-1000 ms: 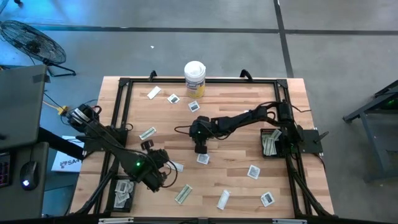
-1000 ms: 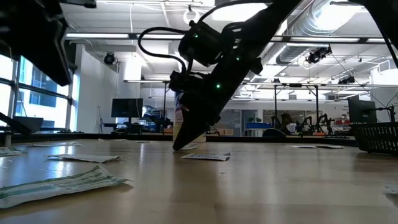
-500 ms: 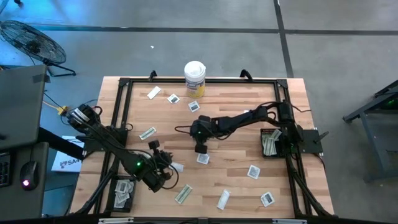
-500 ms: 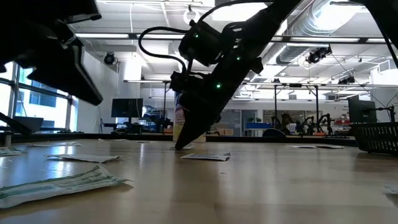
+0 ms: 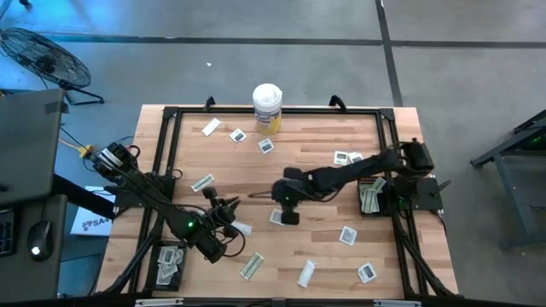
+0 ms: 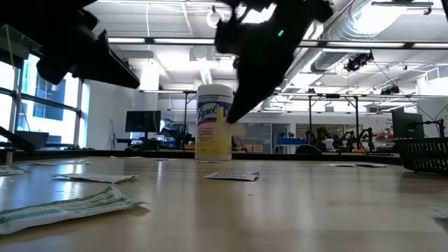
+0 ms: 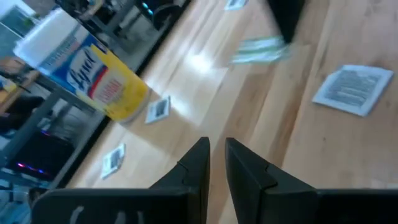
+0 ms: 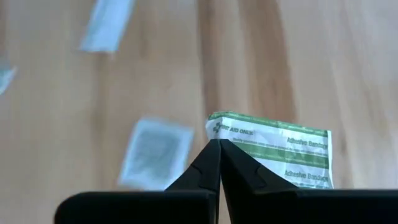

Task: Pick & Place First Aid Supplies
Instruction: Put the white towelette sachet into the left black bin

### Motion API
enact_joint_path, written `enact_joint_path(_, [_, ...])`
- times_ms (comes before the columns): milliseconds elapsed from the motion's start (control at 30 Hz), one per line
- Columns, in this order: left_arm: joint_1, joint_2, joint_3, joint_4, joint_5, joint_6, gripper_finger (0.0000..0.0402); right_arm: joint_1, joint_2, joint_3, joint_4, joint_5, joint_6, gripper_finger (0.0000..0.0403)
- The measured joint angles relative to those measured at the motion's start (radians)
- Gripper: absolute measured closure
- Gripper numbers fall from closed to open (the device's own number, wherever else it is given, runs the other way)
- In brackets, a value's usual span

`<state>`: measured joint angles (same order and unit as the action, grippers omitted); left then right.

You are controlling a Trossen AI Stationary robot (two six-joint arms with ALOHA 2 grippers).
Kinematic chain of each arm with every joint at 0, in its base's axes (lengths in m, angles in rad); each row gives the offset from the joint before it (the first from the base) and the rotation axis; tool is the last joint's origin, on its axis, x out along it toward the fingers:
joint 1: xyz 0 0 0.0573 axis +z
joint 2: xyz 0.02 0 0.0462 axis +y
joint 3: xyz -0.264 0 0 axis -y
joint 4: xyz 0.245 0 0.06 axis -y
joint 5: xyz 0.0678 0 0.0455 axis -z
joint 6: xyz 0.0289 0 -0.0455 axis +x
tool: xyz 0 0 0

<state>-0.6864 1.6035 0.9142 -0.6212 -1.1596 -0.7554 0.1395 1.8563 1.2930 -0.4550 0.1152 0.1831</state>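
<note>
Green-striped white oblong bandage wrapper point(image 8: 273, 149) is pinched in my right gripper point(image 8: 219, 149), lifted above mid-table of the wooden table point(image 5: 324, 145). My left gripper point(image 7: 214, 163), left of the table's centre, is nearly closed, holding nothing.

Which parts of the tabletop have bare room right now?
Bare wood lies behind the right tool, between the sachet near the canister and the black tray. The front is crowded with packets.

The worktop point(image 5: 316, 136) is pale wooden planks with a soft sheen; the bandage wrapper point(image 8: 280, 149) is matt printed paper; the canister point(image 6: 213, 122) is glossy plastic; the fingers point(image 8: 233, 168) are matt black
</note>
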Motion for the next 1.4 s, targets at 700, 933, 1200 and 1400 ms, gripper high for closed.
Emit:
enact_joint_path(700, [0.217, 0.000, -0.085, 0.137, -0.032, 0.069, 0.0355, 0.234, -0.124, -0.032, -0.953, -0.031, 0.569, 0.0402])
enact_joint_path(933, [0.282, 0.001, -0.156, 0.294, -0.019, 0.159, 0.0355, 0.260, -0.342, -0.269, -0.866, -0.051, 0.745, 0.0402])
enact_joint_path(1200, [0.303, 0.001, -0.156, 0.378, 0.027, 0.237, 0.0355, 0.260, -0.609, -0.509, -0.780, -0.023, 0.899, 0.0403])
enact_joint_path(1400, [0.300, 0.001, -0.156, 0.386, 0.047, 0.283, 0.0355, 0.260, -0.637, -0.592, -0.737, -0.016, 0.972, 0.0395])
